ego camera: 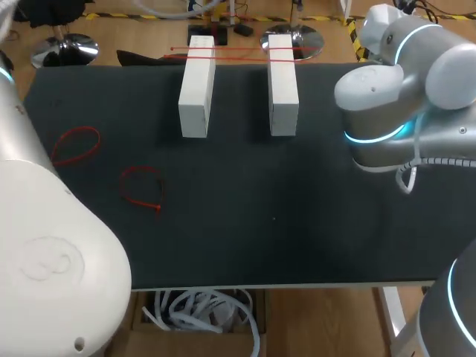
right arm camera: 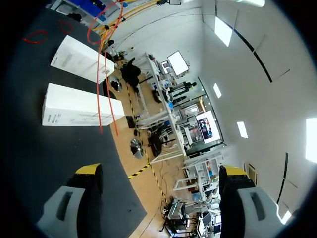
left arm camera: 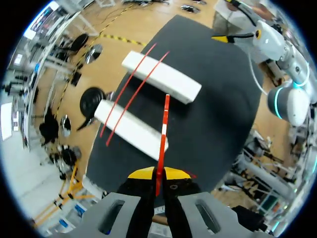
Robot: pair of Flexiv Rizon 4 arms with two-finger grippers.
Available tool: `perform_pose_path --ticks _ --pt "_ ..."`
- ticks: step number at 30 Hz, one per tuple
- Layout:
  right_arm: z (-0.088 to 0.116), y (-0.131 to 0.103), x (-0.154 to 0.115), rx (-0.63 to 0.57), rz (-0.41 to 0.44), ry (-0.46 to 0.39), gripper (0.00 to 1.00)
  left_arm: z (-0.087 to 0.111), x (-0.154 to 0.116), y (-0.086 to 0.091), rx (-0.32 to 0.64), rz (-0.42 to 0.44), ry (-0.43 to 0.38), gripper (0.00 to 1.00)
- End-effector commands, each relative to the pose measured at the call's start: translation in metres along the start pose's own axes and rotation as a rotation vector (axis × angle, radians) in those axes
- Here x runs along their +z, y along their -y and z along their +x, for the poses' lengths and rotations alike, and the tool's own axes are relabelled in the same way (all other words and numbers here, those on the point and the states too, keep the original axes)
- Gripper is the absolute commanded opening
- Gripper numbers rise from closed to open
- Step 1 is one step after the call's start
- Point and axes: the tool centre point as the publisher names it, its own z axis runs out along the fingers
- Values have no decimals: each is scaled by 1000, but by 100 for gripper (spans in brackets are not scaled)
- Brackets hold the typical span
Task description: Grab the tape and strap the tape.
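Note:
My left gripper [left arm camera: 156,174] is shut on a straight red strap [left arm camera: 162,139] that stands out from between its yellow tips, pointing over the black table [left arm camera: 218,109]. Ahead of it lie two white blocks [left arm camera: 130,128] [left arm camera: 161,77] with two more red straps [left arm camera: 130,87] laid across both. In the head view those straps [ego camera: 238,50] cross the blocks' far ends [ego camera: 197,85] [ego camera: 282,83]. My right gripper [right arm camera: 161,171] is open with nothing between its fingers, beyond the table's edge, with the blocks [right arm camera: 79,106] off to one side. My left gripper does not show in the head view.
Two closed red strap loops [ego camera: 74,145] [ego camera: 141,186] lie on the table's left part. My left arm [ego camera: 44,245] fills the near left corner, and my right arm [ego camera: 401,97] hangs over the right edge.

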Motion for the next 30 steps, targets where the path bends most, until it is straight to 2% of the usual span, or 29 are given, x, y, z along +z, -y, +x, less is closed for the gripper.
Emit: perform_pose_path --ticks 1,2,6,9,10,12,30 --pt "-3 0 -2 -1 2 -16 100 2 3 -143 -485 -41 10 0" --pt "-3 0 -2 -1 2 -16 100 4 1 -153 -516 -72 11 0" --pt "-3 0 -2 -1 2 -16 100 6 6 -203 -650 -97 4 0" --pt "-3 0 -2 -1 2 -16 100 6 9 -232 -719 -107 12 0" --pt "-3 0 -2 -1 2 -16 100 6 10 -238 -736 -82 19 0" --pt "-3 0 -2 -1 2 -16 100 7 9 -242 -749 -59 46 100" --pt "-3 0 -2 -1 2 -16 100 7 9 -242 -749 -59 46 100"
